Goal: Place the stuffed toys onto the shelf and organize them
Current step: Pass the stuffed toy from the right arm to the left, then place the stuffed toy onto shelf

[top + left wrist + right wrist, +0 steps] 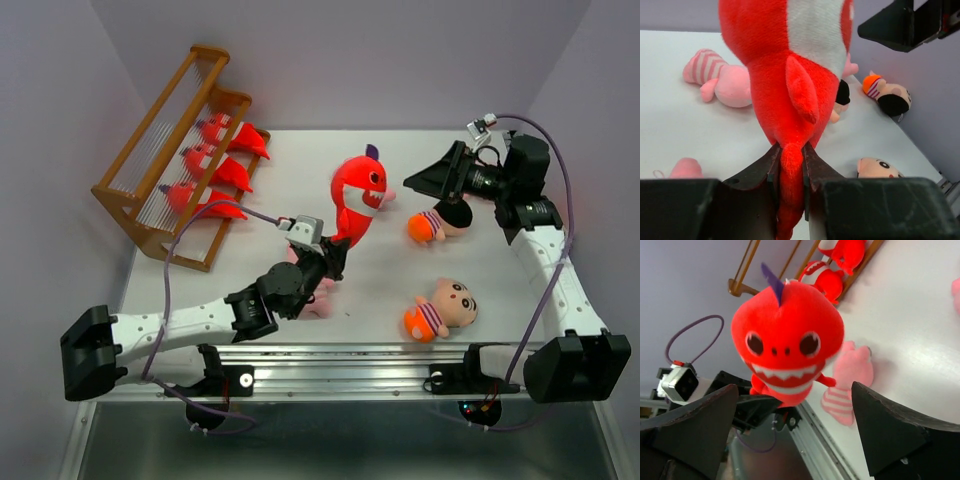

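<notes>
Red monster (358, 195): upright at mid-counter, well apart from the shelf, held only by its tail end.
Left hand (790, 150): clenched on the monster's tail; the toy rises straight up from between the two fingers.
Right hand (428, 180): released, jaws spread wide, just beside the monster's face and holding nothing.
Shelf (212, 53): brown wood with pale bars, at the far left corner, well apart from both hands; three shelved monsters (205, 160) lie in a row along it.
Left wrist view: only the monster's back and one fin show; a pink striped pig (720, 82) lies on the counter behind it. A pink lump at the lower left edge is probably another pig, but it is cropped.
Right wrist view: the monster's face shows here, with a toothy grin and a purple crest, framed between the open fingers and above the left hand.
Top view: one boy doll (432, 225) lies just beside the right hand, and a second boy doll (442, 308) lies nearer the front edge.
Counter (290, 150): plain white with a slight sheen.
Room: pale lilac-grey walls stand on three sides.
</notes>
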Tool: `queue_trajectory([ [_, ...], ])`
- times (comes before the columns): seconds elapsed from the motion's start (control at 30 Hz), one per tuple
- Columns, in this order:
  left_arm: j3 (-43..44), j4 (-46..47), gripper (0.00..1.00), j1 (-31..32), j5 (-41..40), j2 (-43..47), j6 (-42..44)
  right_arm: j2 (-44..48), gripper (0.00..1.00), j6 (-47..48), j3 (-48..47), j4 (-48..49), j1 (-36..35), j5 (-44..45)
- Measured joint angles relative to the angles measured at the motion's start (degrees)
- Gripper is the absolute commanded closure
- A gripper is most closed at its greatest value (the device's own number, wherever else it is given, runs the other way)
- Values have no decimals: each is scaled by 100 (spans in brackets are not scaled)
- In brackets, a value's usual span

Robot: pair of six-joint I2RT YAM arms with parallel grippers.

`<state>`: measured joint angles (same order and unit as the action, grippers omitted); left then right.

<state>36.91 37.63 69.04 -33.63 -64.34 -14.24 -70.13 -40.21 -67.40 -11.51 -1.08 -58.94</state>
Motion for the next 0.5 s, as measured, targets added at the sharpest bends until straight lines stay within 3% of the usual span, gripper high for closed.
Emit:
queue_trajectory([
  [0.13, 2, -807, 100, 0, -378, 570, -660, 273, 0, 636, 175, 39, 262, 232],
  [0.23, 116, -1912, 100, 0, -737, 999, -1320, 431, 0, 973, 431, 87, 544, 391],
  [0.5, 1043, -4586, 100, 31, -1421, 1032, -3154, 260, 0, 1674, 1429, 107, 1130, 896],
])
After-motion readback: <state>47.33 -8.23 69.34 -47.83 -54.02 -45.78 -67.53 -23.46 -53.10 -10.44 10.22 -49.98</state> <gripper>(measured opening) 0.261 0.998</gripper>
